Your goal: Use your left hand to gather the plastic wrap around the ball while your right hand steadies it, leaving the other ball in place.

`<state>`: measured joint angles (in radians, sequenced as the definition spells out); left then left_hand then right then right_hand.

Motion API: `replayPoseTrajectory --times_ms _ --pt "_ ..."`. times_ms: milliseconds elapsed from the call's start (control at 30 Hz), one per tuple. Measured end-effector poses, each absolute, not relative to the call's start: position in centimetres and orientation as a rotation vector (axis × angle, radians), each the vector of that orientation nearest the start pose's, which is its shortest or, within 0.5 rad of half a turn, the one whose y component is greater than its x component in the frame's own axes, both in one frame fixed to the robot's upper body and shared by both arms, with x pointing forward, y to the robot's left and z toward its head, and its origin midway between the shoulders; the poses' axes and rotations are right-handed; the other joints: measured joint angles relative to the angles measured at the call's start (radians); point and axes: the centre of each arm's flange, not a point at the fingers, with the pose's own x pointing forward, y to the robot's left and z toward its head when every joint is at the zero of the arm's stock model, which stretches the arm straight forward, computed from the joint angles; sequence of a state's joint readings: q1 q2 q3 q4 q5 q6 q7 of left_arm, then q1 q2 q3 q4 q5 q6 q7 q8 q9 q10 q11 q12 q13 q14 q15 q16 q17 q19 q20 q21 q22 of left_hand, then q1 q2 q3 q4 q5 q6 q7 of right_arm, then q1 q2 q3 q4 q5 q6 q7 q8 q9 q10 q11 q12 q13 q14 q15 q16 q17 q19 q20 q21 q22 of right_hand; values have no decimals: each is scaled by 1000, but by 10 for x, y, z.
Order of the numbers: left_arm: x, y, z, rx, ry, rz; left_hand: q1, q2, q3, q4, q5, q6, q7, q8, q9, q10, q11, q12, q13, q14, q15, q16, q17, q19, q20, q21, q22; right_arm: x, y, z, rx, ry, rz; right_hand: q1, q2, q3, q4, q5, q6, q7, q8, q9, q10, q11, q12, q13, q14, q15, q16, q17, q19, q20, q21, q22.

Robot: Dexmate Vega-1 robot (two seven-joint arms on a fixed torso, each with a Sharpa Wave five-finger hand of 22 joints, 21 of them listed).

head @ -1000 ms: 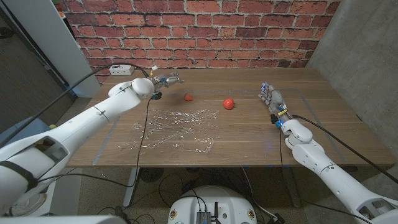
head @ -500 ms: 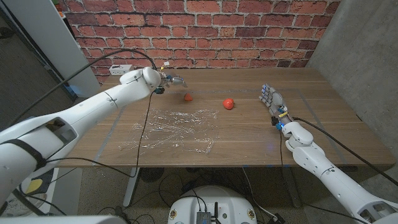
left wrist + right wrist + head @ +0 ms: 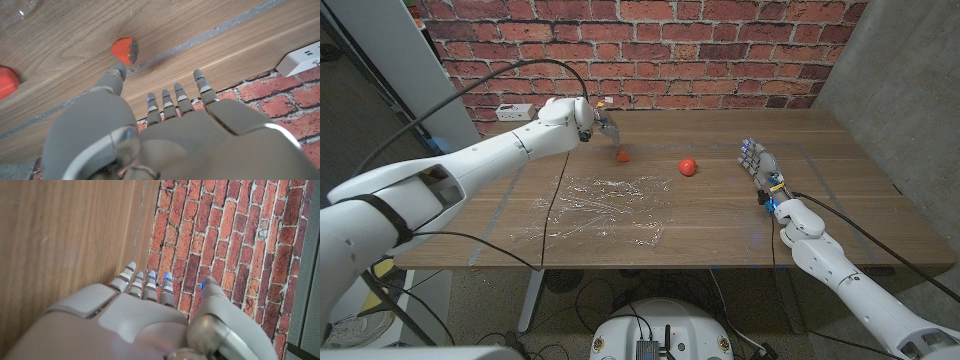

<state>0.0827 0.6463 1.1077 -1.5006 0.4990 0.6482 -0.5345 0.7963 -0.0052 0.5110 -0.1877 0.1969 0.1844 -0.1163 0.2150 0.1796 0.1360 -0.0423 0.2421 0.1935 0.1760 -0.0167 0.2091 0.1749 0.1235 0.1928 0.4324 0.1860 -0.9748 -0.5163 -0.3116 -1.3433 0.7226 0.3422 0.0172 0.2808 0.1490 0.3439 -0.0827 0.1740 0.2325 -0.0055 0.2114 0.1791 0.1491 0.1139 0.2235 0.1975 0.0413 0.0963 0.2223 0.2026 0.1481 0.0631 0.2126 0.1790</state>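
Note:
A small red ball (image 3: 622,155) lies at the far middle of the table, and a rounder red ball (image 3: 688,166) sits to its right. A crumpled sheet of clear plastic wrap (image 3: 605,205) is spread on the wood nearer me, with neither ball on it. My left hand (image 3: 603,127) hovers just behind and left of the small ball, fingers apart, holding nothing. In the left wrist view my left hand (image 3: 165,125) has its thumb tip close to the small ball (image 3: 125,50), and the other ball (image 3: 6,82) sits at the edge. My right hand (image 3: 757,160) waits at the right, fingers extended and holding nothing.
A white power strip (image 3: 515,112) lies at the table's far left edge, also seen in the left wrist view as the power strip (image 3: 302,59). A brick wall (image 3: 640,50) stands behind the table. Bare wood (image 3: 720,215) lies between the wrap and my right hand (image 3: 145,315).
My left arm has lowered its hand a little and turned it, keeping it near the small ball. The right hand has hardly moved.

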Motion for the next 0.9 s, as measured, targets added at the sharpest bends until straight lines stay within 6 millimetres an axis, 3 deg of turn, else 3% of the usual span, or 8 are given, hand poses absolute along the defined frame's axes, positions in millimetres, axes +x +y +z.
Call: replayPoseTrajectory --times_ms 133,300,567,700,900 --pt "668 177 148 1668 -63 -28 71 -34 -37 17 8 26 -26 -4 0 56 -1 10 4 74 -22 12 3 62 -81 10 0 633 -314 -77 152 -572 158 0 0 0 0 0 4 3 0 0 8 6 6 0 4 4 4 0 0 0 0 0" --pt "672 168 149 1722 -53 -21 90 -48 -67 29 12 49 -26 -4 0 90 1 14 4 130 -23 24 5 103 -122 19 0 633 -315 -78 156 -570 154 -3 3 -2 2 0 15 1 0 0 19 6 6 5 8 0 4 5 0 0 0 0" --pt "678 154 146 1811 -49 -10 94 -52 -92 37 18 64 -39 -4 5 99 3 14 9 142 -24 28 9 144 -92 27 0 635 -317 -81 161 -565 152 -5 5 -4 4 0 25 0 0 0 30 9 10 5 18 -3 4 5 0 0 0 5" --pt "682 151 143 1826 -52 -13 113 -44 -101 37 24 85 -36 -4 5 121 -4 23 14 153 -24 28 14 172 -93 35 0 635 -317 -82 162 -564 152 -5 5 -4 4 0 30 5 0 0 41 13 10 5 20 -2 4 5 0 0 0 5" --pt "687 140 135 1865 -88 -24 131 -26 -115 43 26 113 -38 -4 5 149 -11 32 23 182 -28 43 18 198 -44 35 0 637 -318 -81 164 -563 151 -6 5 -4 4 0 32 6 0 0 48 13 10 5 29 0 4 9 0 0 0 5"
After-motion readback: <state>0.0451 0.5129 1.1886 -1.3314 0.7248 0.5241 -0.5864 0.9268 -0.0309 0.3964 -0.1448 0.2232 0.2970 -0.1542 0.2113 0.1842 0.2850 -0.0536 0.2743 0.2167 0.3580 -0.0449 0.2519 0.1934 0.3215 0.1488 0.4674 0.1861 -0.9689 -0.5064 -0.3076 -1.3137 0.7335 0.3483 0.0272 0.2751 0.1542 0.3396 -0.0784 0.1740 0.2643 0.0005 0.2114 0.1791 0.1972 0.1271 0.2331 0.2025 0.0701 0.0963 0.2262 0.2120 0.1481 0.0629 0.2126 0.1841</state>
